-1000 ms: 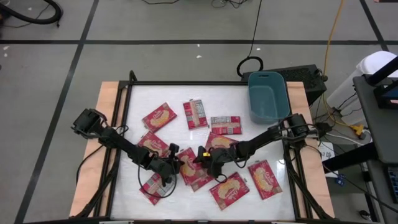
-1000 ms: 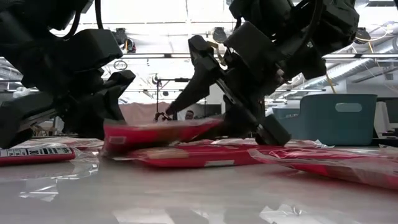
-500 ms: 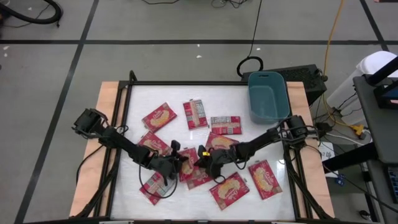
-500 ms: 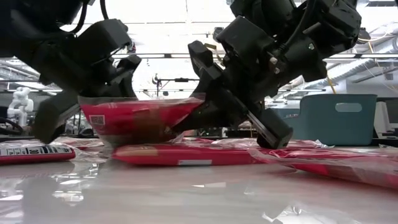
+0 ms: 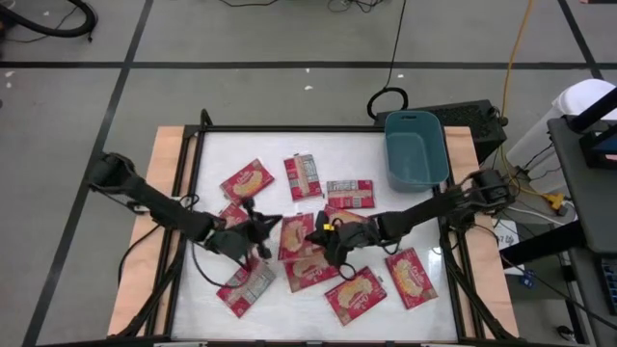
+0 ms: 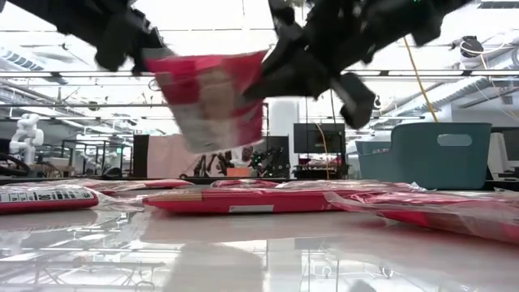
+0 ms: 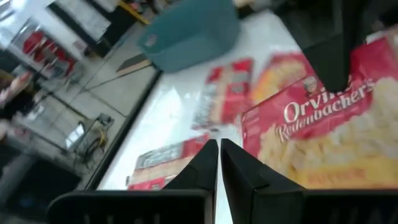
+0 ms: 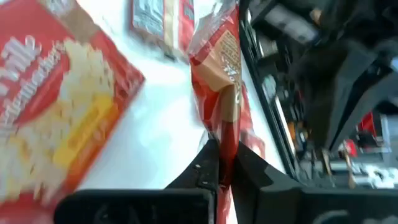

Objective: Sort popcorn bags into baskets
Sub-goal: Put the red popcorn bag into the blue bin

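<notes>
Two fingers of the right gripper are clamped on the thin edge of one popcorn bag, so that's a solid pinch on my end. The low view shows that bag up in the air, hanging tilted, clear above the packets lying on the table. From above it sits around the middle of the table, between the two grippers.

Over on the other side, the left gripper has its fingers pressed nearly together with only a sliver of a gap. I see nothing between them in its own wrist view; the bag's yellow-orange picture face is just beside it. In the low view that gripper is right at the bag's upper corner, but it's too smeared for me to tell if it's touching.

The other popcorn bags lie flat, spread around the middle of the table, some picture up, some label up, and a couple overlap right under the lifted one. The teal basket stands in the right-hand corner at the top of the high view, well apart from the held bag.
</notes>
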Robot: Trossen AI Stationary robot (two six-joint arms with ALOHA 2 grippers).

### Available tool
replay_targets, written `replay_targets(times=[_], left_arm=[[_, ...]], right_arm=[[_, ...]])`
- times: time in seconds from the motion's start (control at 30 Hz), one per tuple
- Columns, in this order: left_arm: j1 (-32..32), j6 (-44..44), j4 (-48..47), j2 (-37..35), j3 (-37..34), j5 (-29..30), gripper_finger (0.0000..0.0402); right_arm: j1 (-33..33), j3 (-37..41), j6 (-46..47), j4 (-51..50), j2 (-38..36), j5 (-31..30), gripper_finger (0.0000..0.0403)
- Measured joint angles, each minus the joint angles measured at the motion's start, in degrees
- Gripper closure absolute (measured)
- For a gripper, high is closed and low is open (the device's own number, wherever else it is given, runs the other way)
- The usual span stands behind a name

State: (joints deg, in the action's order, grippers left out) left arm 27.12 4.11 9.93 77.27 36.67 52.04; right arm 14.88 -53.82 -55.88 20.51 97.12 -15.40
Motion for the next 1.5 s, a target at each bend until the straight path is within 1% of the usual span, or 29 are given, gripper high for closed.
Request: replay_targets(times=[0.1,0.2,0.3,0.4,0.47,0.53,0.57,0.67,0.77,0.87,0.93,1.0,1.13,1.23,1.3,1.37,1.43,1.5], left_arm=[[0.01,-3.35,-2.76,-4.37,0.02,0.33,0.0388],[0.01,-6.37,-5.62,-7.02,0.02,-0.36,0.0397],[0.09,-9.8,-8.24,-7.27,0.02,-1.12,0.0394],[0.23,-13.55,-7.17,-6.82,0.0,-4.97,0.0382],[0.51,-14.89,-4.55,-5.27,0.02,-8.05,0.0378],[1.38,-14.28,-1.76,-3.81,-0.02,-9.54,0.0377],[1.8,-13.22,1.23,-2.93,-0.02,-10.02,0.0376],[2.48,-8.35,10.21,0.07,0.07,-11.47,0.0376],[2.35,0.19,21.86,3.35,0.07,-16.86,0.0368],[1.43,8.33,34.84,6.66,0.07,-22.79,0.0333],[0.34,12.67,42.01,8.81,0.07,-25.52,0.0294],[-0.96,14.89,46.99,10.75,0.08,-26.55,0.0248],[-3.98,19.21,49.74,15.09,2.09,-28.12,0.0156],[-6.24,21.31,50.29,19.23,5.45,-28.94,0.0108],[-7.59,21.51,50.21,21.73,7.62,-29.14,0.0091],[-8.83,21.82,50.18,24.03,9.58,-29.41,0.0087],[-9.84,21.87,49.85,25.79,10.96,-29.39,0.0096],[-10.68,21.9,49.95,27.03,11.74,-29.84,0.0119]], right_arm=[[1.08,0.0,2.04,-6.88,-4.64,-4.8,0.0397],[2.87,0.0,4.24,-12.68,-9.41,-8.84,0.0398],[5.3,-0.02,4.62,-17.98,-13.97,-12.19,0.0399],[8.03,-0.02,4.62,-22.04,-18.28,-13.37,0.04],[10.0,-0.02,4.03,-24.94,-21.32,-14.26,0.04],[11.91,-0.02,3.97,-27.31,-24.31,-16.17,0.04],[12.67,-0.02,4.22,-28.22,-25.75,-16.55,0.04],[14.61,-0.02,6.7,-30.27,-29.74,-17.76,0.0401],[16.19,-0.02,9.31,-31.1,-32.5,-17.75,0.0401],[16.83,-0.02,13.57,-31.89,-34.23,-17.51,0.04],[16.82,-0.02,16.8,-32.05,-34.99,-17.55,0.0397],[16.78,-0.02,18.82,-32.04,-35.4,-17.55,0.0396],[16.84,1.18,21.15,-31.49,-35.43,-16.25,0.0397],[16.84,3.9,23.05,-28.25,-35.38,-15.75,0.0397],[16.9,6.6,23.65,-23.3,-35.38,-15.71,0.0397],[17.31,9.3,22.94,-18.02,-35.38,-15.69,0.0397],[17.77,11.64,21.83,-13.15,-35.38,-15.7,0.0397],[18.07,13.29,21.84,-9.6,-35.38,-15.75,0.0397]])
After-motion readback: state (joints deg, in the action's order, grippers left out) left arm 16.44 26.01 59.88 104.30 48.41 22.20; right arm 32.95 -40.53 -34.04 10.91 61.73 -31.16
